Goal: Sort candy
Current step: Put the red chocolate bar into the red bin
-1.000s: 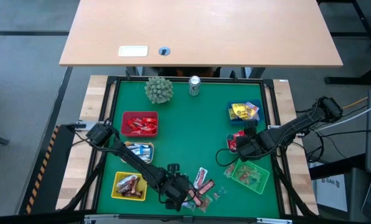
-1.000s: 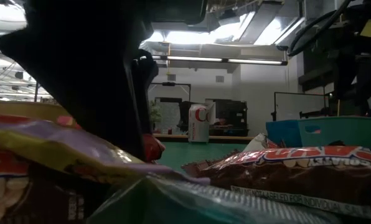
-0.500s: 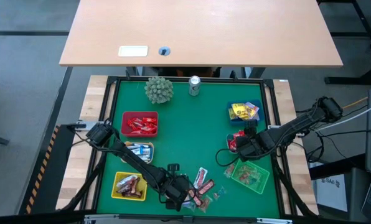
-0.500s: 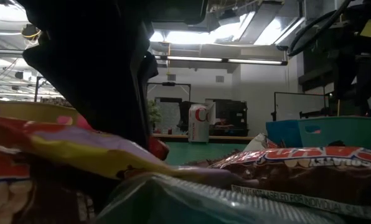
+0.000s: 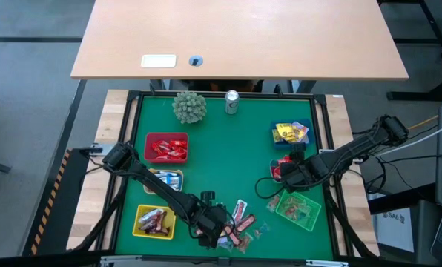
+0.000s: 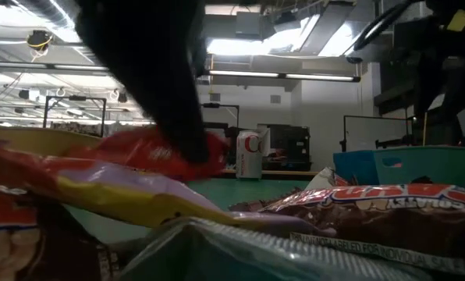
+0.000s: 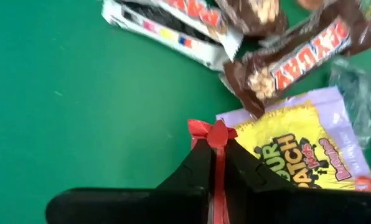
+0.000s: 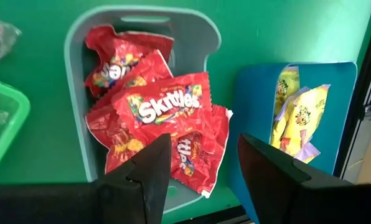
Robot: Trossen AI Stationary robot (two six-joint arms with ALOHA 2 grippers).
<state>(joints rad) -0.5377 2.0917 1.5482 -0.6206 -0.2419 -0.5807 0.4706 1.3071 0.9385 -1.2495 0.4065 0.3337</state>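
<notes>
Between left gripper point(image 7: 215, 163) fingers point(image 7: 192, 168): red candy wrapper point(image 7: 214, 133), clamped tight, its crimped end poking out past fingertips. Just beyond the tips: yellow-purple Sour Patch Kids bag point(image 7: 297, 152), partly under wrapper end. Further ahead: PayDay bar point(image 7: 297, 59), second brown bar point(image 7: 251, 12) and a white-wrapped bar point(image 7: 173, 28), all flat on green mat point(image 7: 79, 93). To one side of Sour Patch bag: clear crinkly wrapper point(image 7: 356, 87).

Seen from above: left gripper point(image 5: 210, 222) low at near edge of mat point(image 5: 221, 159), w/ candy pile point(image 5: 242, 221) immediately beside it on its right. Yellow basket point(image 5: 153, 221) w/ brown bars on gripper's other side, near but apart. White basket point(image 5: 166, 180) and red basket point(image 5: 166, 147) farther back along left arm.

Table-level cam: red wrapper point(image 6: 158, 152) lifted clear above Sour Patch bag point(image 6: 100, 191), pinched by dark finger point(image 6: 162, 86) coming from above. PayDay bar point(image 6: 381, 207) close to lens on other side.

Right gripper point(image 8: 201, 171): fingers point(image 8: 145, 174) spread apart, nothing between them. Straight ahead: grey basket point(image 8: 201, 34) full of red Skittles bags point(image 8: 164, 109). Next to it: blue basket point(image 8: 251, 118) w/ yellow candy bags point(image 8: 297, 115). Green basket edge point(image 8: 5, 124) on opposite side. From above: right gripper point(image 5: 294, 174) over grey basket, green basket point(image 5: 299, 208) just nearer than it, blue basket point(image 5: 291, 133) just behind.

Far end of mat, well away from both grippers: spiky green ball point(image 5: 189, 107) and silver can point(image 5: 231, 102).
</notes>
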